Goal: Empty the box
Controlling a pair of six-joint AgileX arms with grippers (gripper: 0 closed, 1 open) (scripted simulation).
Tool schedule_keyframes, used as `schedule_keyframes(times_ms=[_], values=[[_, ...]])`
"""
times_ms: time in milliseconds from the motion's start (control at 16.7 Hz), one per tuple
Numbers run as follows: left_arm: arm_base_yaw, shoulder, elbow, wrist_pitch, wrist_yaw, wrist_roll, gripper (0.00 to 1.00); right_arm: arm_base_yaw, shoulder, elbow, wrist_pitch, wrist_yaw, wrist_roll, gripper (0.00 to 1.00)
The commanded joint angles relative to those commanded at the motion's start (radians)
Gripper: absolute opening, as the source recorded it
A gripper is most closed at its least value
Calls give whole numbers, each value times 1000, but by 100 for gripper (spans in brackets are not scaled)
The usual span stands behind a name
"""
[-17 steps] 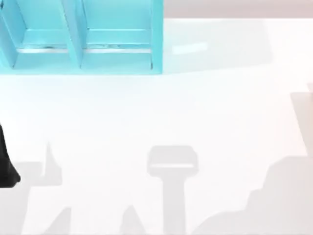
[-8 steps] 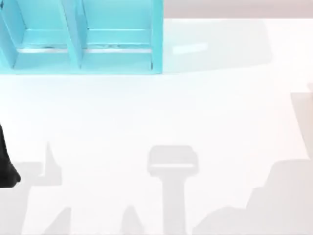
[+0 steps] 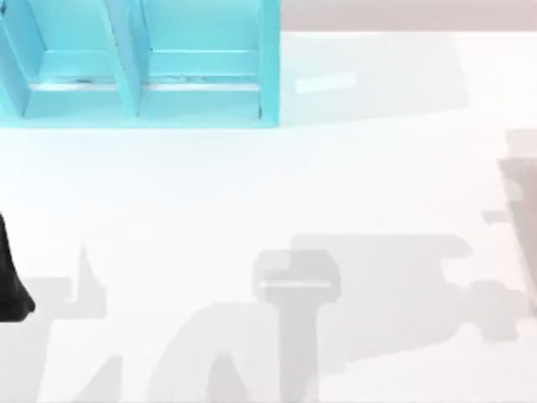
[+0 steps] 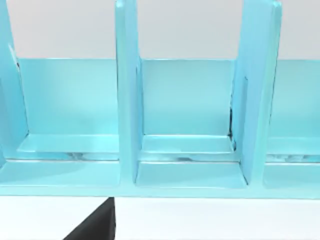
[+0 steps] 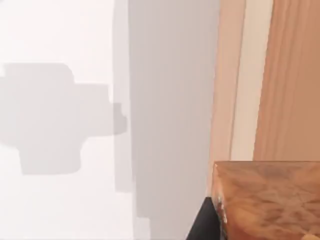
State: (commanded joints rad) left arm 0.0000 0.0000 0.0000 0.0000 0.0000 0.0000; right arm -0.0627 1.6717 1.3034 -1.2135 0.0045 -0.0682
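One blue rack (image 3: 143, 63), perhaps three compartments

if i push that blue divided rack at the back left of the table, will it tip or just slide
The blue rack probably slides rather than tips: the left wrist view shows a broad flat base resting on the white table. Its upright dividers look rigid, so it likely moves as one piece. Its weight cannot be judged.
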Motion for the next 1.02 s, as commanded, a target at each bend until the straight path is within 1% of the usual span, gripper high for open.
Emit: schedule_keyframes(times_ms=[240, 420, 780, 900, 1020], values=[[0, 0, 0, 0, 0, 0, 100, 350, -20, -73, 43, 11, 315, 0], [0, 0, 0, 0, 0, 0, 100, 541, -32, -130, 75, 17, 500, 0], [0, 0, 0, 0, 0, 0, 100, 788, -71, -277, 200, 6, 803, 0], [0, 0, 0, 0, 0, 0, 100, 842, -85, -320, 240, 0, 866, 0], [0, 0, 0, 0, 0, 0, 100, 866, -92, -338, 258, -4, 890, 0]])
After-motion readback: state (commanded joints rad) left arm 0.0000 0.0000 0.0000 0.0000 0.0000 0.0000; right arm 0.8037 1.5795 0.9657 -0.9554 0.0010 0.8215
